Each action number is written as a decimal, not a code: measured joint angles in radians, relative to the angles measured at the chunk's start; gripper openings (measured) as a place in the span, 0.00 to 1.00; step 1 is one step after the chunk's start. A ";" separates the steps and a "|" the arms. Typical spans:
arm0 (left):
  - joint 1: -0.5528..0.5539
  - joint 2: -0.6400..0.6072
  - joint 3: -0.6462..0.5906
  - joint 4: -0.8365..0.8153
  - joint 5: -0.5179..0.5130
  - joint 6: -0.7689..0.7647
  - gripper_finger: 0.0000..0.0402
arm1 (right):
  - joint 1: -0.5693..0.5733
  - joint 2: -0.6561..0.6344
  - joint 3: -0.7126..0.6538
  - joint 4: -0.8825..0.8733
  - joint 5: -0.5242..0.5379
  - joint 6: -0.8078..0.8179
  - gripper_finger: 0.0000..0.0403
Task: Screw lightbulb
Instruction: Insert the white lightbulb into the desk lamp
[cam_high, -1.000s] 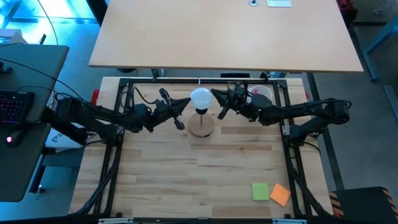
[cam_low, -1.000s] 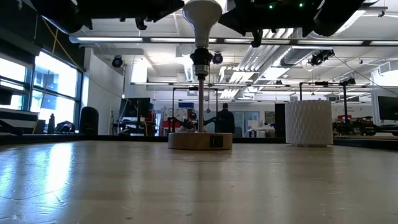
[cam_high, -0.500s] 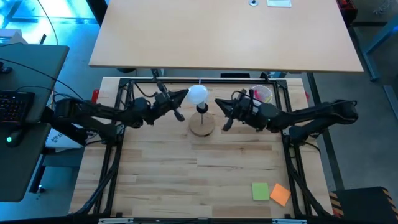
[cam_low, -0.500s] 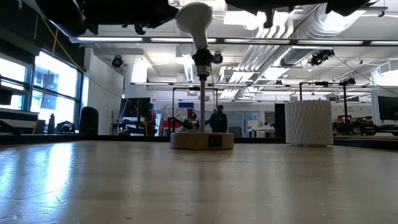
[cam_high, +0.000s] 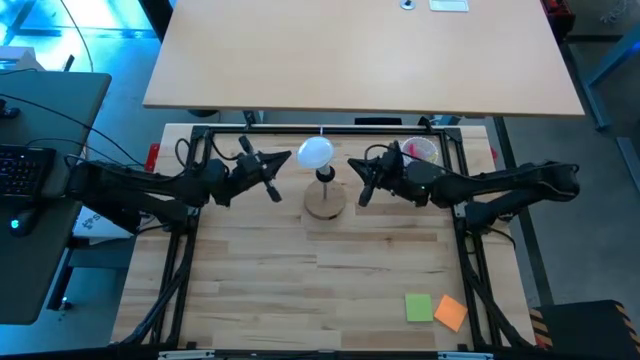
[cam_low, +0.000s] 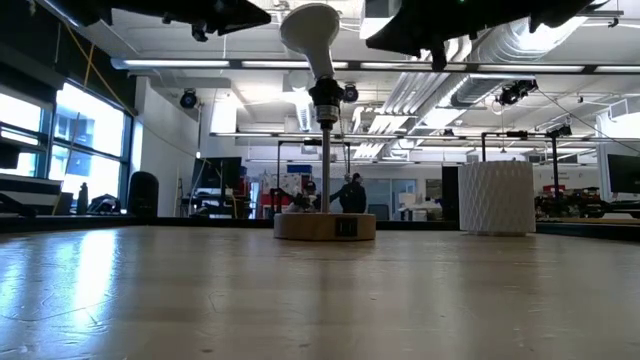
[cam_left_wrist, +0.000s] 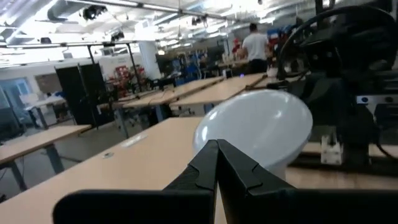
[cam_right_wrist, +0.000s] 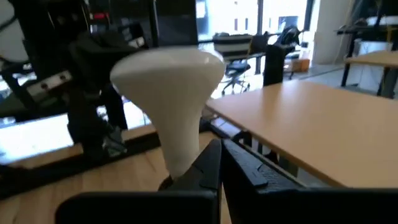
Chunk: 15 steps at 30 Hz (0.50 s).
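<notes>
Now the lightbulb (cam_high: 316, 153) sits tilted in its stand (cam_high: 324, 203), not held. Both jaws closed and empty; straightening and tightening apparently remain.

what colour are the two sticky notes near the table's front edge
One green, one orange; clearest in the high view.

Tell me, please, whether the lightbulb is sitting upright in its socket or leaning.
Leaning: in the low view the lightbulb tilts left off the stand's vertical post.
</notes>
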 joint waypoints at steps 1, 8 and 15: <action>-0.005 -0.007 0.000 -0.016 -0.010 -0.001 0.00 | -0.010 0.000 0.000 -0.013 -0.025 0.009 0.03; -0.029 -0.031 0.000 -0.088 -0.044 -0.018 0.00 | -0.104 0.000 0.000 -0.114 -0.271 0.107 0.27; -0.033 -0.031 0.000 -0.094 -0.046 -0.022 0.00 | -0.170 0.014 0.000 -0.114 -0.409 0.130 0.57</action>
